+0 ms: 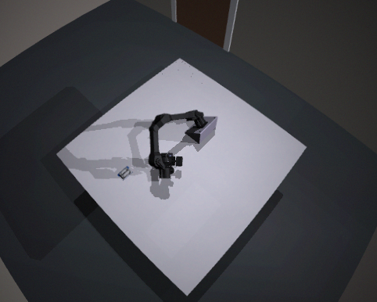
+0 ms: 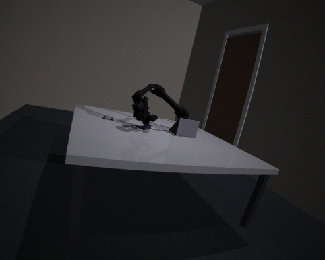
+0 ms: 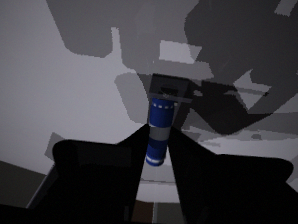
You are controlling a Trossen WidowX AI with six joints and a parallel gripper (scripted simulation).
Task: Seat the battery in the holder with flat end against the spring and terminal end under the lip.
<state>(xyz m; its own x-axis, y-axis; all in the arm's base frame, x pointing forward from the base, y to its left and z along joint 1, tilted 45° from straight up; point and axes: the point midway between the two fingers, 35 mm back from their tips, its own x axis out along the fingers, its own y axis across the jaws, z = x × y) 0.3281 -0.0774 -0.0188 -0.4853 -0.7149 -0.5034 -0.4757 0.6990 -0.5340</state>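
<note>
A: Where's the battery (image 3: 160, 131) relative to the gripper (image 3: 156, 150)?

B: Clamped between the two dark fingers, fingers closed to a narrow gap on its body. It sticks out past the tips, pointing away from the wrist camera.

A: And the holder?

B: The wrist view shows a dark holder (image 3: 169, 89) on the table (image 1: 230, 164) right at the battery's far end (can't tell whether they touch). The top view shows a small blue-and-white thing (image 1: 124, 172) on the table left of the gripper, too small to identify.

A: Arm?

B: Arm (image 1: 156, 134) bent over from its grey base block (image 1: 203, 129), with the gripper low over the table.
</note>
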